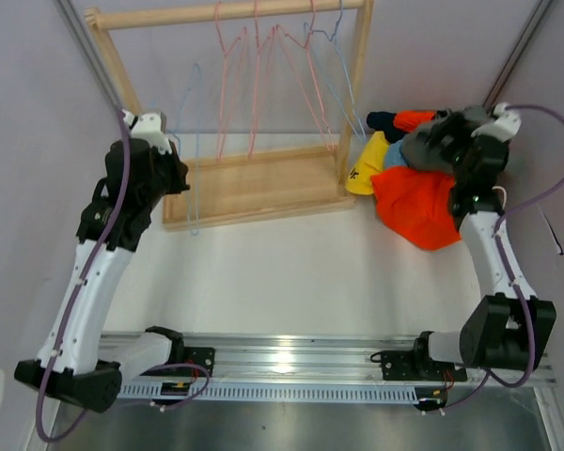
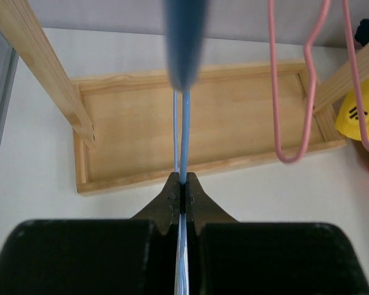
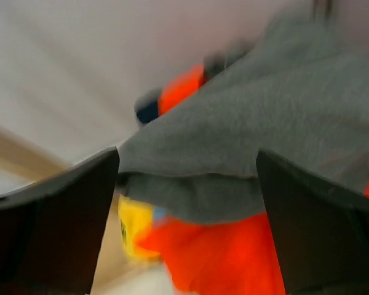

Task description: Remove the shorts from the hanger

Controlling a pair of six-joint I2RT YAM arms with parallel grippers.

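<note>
The step in hand looks like the last one: the grey shorts sit on top of a pile just off the right end of the wooden rack. The right claw is over them, its two fingers spread wide and clamping nothing. The wrist view is blurred, so I cannot tell whether the grey cloth between the fingers touches either one.

The rest of the pile lies on the surface beside the rack's right post. The yellow shorts are nearest the post, with the dark navy shorts behind them. A sliver of the light blue shorts shows under the grey, and the orange shorts spread out toward the near side. The pink hangers on the rack's top bar are bare, and no cloth shows on any hanger.

At the rack's left end, the left claw is clenched on the wire of a light blue hanger. That hanger is also bare and hangs down in front of the rack's base tray.

By my reading the shorts are all off, so little remains. The right claw should rise straight away from the pile, fingers kept apart, so the grey cloth does not snag and get dragged along. The left claw then has only to let go of the hanger or put it back on the rack's bar.
</note>
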